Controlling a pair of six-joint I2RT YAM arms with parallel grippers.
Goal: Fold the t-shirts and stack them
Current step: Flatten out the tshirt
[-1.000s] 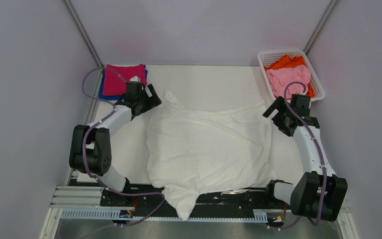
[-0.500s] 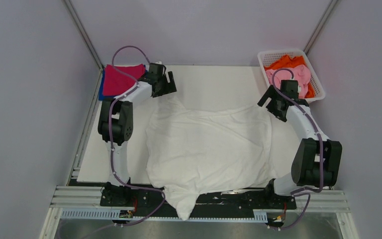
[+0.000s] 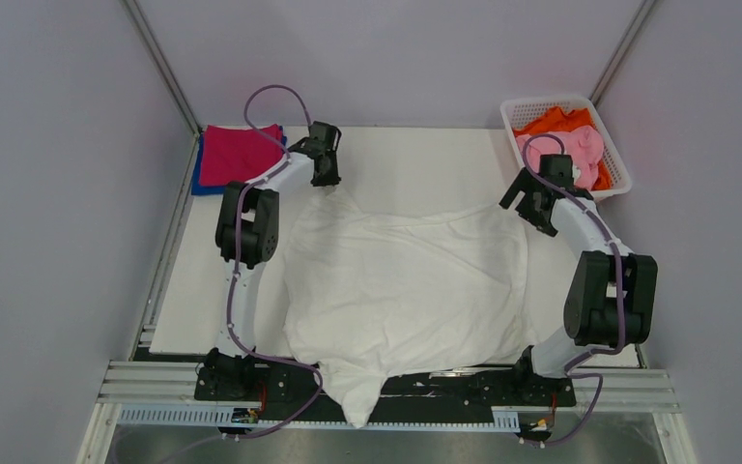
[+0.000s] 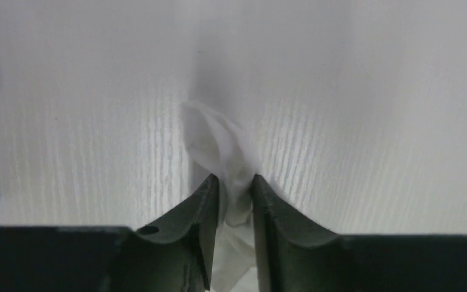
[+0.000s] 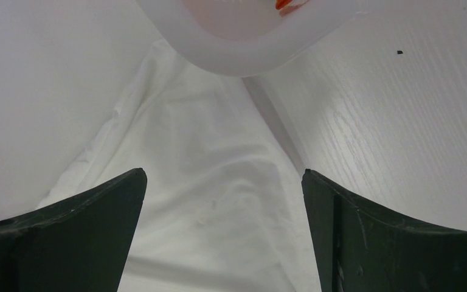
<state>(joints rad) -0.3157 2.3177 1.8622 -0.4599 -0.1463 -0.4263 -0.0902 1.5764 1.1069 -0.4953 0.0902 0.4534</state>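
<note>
One orange tee [image 3: 553, 120] and pink tee [image 3: 589, 145] fill basket [image 3: 546, 99]; left pincer [image 4: 235, 179] clamps white tee [image 3: 406, 280], right pincer [image 5: 224, 174] apart.

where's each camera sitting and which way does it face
top external: above and behind the bases, looking down on both arms, white t-shirt, basket
left wrist: on left arm, facing the table past the left claw pinching the shirt's corner
right wrist: on right arm, past the open right claw toward shirt and basket rim
shared: all show the white t-shirt
</note>
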